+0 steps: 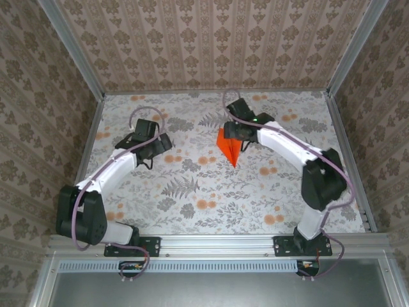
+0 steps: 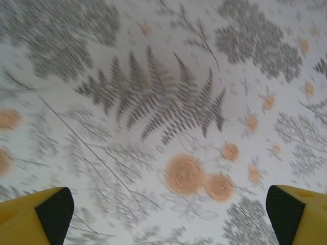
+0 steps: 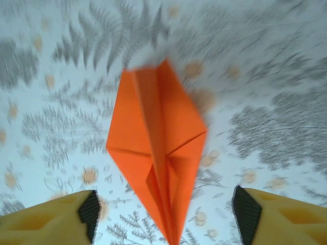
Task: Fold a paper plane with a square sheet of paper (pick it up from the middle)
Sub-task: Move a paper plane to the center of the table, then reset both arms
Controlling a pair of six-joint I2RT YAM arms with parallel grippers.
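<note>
The right claw (image 3: 163, 217) stands wide above the floral bench (image 1: 192, 204). Its yellow fingers (image 3: 61, 219) are well above the paper plane (image 3: 158, 148) without touching it. The bright orange dart, folded slim with a centre crease, lies under the wrist, near the middle of the bench on the right arm's side. Whether it rests fully flat cannot be told. The left claw (image 2: 168, 209), even wider and holding nothing, hovers over bare print well to the left. The likely risk from here is that paper this light, lying well below the pads, could catch on a finger if the arm lowers, dragging the plane askew or springing its folds open.
</note>
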